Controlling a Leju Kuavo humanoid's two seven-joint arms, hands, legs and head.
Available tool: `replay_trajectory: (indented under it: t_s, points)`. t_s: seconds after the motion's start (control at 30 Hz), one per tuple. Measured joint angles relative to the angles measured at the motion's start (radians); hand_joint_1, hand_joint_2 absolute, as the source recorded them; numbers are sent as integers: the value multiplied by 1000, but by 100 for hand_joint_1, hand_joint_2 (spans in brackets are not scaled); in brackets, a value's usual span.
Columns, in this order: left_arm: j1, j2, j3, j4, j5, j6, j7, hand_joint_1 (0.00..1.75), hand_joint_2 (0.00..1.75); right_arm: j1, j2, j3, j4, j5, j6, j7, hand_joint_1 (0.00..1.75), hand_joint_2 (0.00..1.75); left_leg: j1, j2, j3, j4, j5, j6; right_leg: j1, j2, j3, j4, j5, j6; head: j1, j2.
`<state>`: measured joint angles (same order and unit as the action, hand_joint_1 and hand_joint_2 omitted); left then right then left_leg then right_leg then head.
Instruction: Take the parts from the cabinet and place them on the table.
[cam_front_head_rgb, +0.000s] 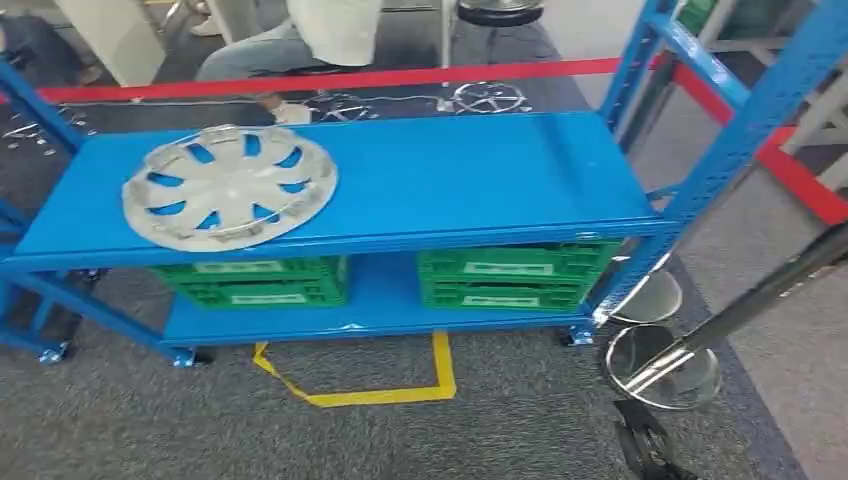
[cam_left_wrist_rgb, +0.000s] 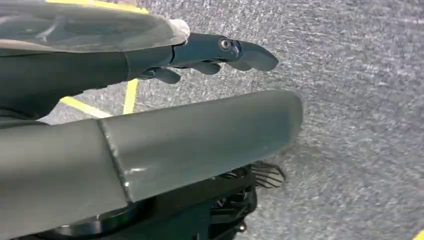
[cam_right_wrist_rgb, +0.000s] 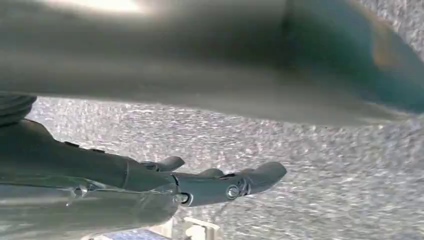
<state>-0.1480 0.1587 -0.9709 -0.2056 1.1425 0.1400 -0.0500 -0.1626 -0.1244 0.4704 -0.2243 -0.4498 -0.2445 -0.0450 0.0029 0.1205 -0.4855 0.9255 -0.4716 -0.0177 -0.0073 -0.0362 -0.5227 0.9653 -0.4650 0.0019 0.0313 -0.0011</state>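
1. The hubcap (cam_front_head_rgb: 229, 186), a silver wheel cover with spoke cut-outs, lies flat, face down, on the top shelf (cam_front_head_rgb: 450, 170) of a blue rack, close to the shelf's left end and nearer its front edge than its back. Lying flat like this, its rim is open to a reach from the front.
2. Whether this blue shelf is the cabinet the part comes from or the table it goes to, the pictures do not settle; the hubcap resting there fits a part waiting to be taken as well as one already set down.
3. The left robot hand (cam_left_wrist_rgb: 210, 55) hangs over grey carpet, fingers stretched out and holding nothing, so it is released.
4. The right robot hand (cam_right_wrist_rgb: 215, 182) also hangs above the carpet, fingers extended with nothing between them, likewise released. Both arms hang low, probably because nothing is being carried.
5. Two stacks of green crates (cam_front_head_rgb: 255, 280) sit side by side on the lower shelf, one toward each end.
6. Yellow tape (cam_front_head_rgb: 380, 392) marks a box on the floor before the rack's front edge, likely a standing spot.
7. A chrome stanchion base (cam_front_head_rgb: 660, 365) stands off the rack's right front corner.
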Motion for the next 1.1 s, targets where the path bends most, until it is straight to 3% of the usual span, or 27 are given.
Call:
replay_trajectory:
  t_s: [0.03,0.07,0.1,0.13,0.17,0.2,0.23,0.27,0.3,0.33,0.37,0.4,0.43,0.5,0.57,0.6,0.67,0.7,0.73,0.77,0.83,0.87,0.9,0.93,1.0,1.07,1.1]
  points:
    - [0,-1,-1,0,-1,0,0,0,0,0,-1,1,0,0,-1,0,0,0,5,-13,-3,9,-14,-7,-5,9,2,-3,3,-7,2,0]
    - [-1,-1,-2,0,-1,0,0,0,0,-1,-1,2,0,0,-2,-1,0,0,6,-51,-21,51,-43,-9,-3,17,0,-2,5,-11,-8,0]
    - [-1,-3,-3,0,-1,0,0,0,0,-3,-1,2,0,0,-2,-1,0,0,7,-80,-66,145,-89,-9,-2,28,-2,-2,7,-15,-17,0]
    - [-1,-4,-4,0,-1,0,0,0,0,-5,-1,2,0,0,-2,0,0,0,6,-96,-116,239,-124,-8,-1,37,-5,-2,7,-20,-23,0]
    - [1,-6,-5,0,-1,0,0,0,0,-5,-1,2,0,0,-2,0,0,0,6,-105,-160,317,-147,-6,2,49,-6,-2,8,-23,-29,0]
    - [3,-6,-7,0,-1,0,0,0,0,-5,-1,3,0,0,-2,0,0,0,5,-111,-185,350,-144,-3,5,61,-5,-2,8,-24,-32,0]
    - [5,-7,-8,0,-1,0,0,0,0,-4,-1,3,0,0,-2,0,0,0,4,-115,-182,332,-117,2,7,74,-4,-2,8,-25,-33,0]
    - [5,-7,-8,0,-1,0,0,0,0,-4,-1,3,0,0,-2,0,0,0,2,-118,-162,275,-75,8,7,86,-2,-2,8,-25,-35,0]
    - [4,-7,-8,0,-1,0,0,0,0,-4,-1,3,0,0,-2,0,0,0,-2,-127,-122,179,-20,16,7,99,1,-2,8,-25,-37,0]
    - [2,-6,-8,0,-1,0,0,0,0,-4,-1,3,0,0,-2,0,0,0,-5,-158,-80,87,23,25,6,108,1,-3,8,-25,-38,0]
    - [1,-5,-8,0,-1,0,0,0,0,-6,-1,3,0,0,-2,0,0,0,-8,-187,-59,31,28,30,12,117,-3,1,6,-22,-41,0]
    - [-1,-3,-9,0,-1,0,0,0,0,-6,-1,3,0,0,-2,0,0,0,-3,-172,-56,19,26,23,13,125,-5,3,5,-19,-40,0]
    - [-4,-3,-9,0,-1,0,0,0,0,-4,-1,4,0,0,-2,0,0,0,-7,-168,-55,19,26,23,9,131,-6,1,5,-15,-35,0]
    - [-7,-6,-9,0,-1,0,0,0,0,0,-1,4,0,-4,-2,-5,0,0,-5,-155,-50,11,29,34,7,145,-20,-3,6,-3,-38,0]
    - [-8,-6,-10,0,-1,0,0,0,0,4,-1,6,0,-7,-2,-10,0,0,-1,-139,-41,-2,34,41,9,72,-32,47,-34,4,-30,0]
    - [-6,-6,-10,0,-1,0,0,0,0,2,-1,6,0,-8,-2,-11,0,0,-1,-133,-40,-2,32,44,7,54,-62,114,-77,9,-20,0]
    - [-2,-5,-11,0,-1,0,0,0,0,1,-1,6,0,-11,-2,-8,0,0,-2,-119,-40,-1,32,44,0,48,-137,284,-155,20,-15,0]
    - [-2,-5,-11,0,-1,0,0,0,0,4,-1,7,0,-14,-2,-1,0,0,-2,-115,-41,-1,31,44,-4,47,-152,321,-158,25,-13,0]
    - [-2,-6,-13,0,-1,0,0,0,0,6,-1,7,0,-14,-2,4,0,0,-1,-112,-39,0,30,43,-10,46,-142,308,-140,29,-8,0]
    - [-2,-6,-14,0,-1,0,0,0,0,7,-2,7,0,-14,-2,8,0,0,0,-110,-38,0,28,39,-14,45,-108,243,-99,32,-5,0]
    - [-2,-8,-15,0,-1,-1,0,0,0,5,-2,8,0,-12,-2,13,0,0,4,-107,-31,4,22,30,-19,37,-9,55,-9,37,2,0]
    - [-2,-6,-15,0,-1,-1,0,0,0,5,-1,9,0,-10,-2,16,0,0,2,-106,-30,6,20,24,-19,33,15,11,-25,39,8,0]
    - [-4,-6,-16,0,-1,-1,0,0,0,5,-1,10,0,-10,-2,19,0,0,-4,-105,-35,16,18,18,-12,37,19,-1,-21,26,11,0]
    - [-4,-6,-16,0,-1,-2,-1,0,0,5,-1,10,0,-9,-2,25,0,0,-3,-105,-36,13,22,12,-12,38,20,3,-22,20,3,0]
    - [-4,-6,-16,0,-1,-3,-1,0,0,7,-1,11,0,-8,2,41,0,0,-4,-106,-40,19,21,35,-12,40,20,-1,-18,20,-6,0]
    - [-4,-6,-16,0,-2,-3,-3,0,0,8,-1,11,0,-8,5,51,0,0,-3,-106,-37,14,23,35,-9,40,20,-1,-18,19,-15,0]
    - [-4,-6,-16,0,-3,-4,-3,0,175,7,-1,11,0,-8,5,53,0,175,-3,-106,-35,10,23,34,-8,40,21,-1,-18,18,-20,0]
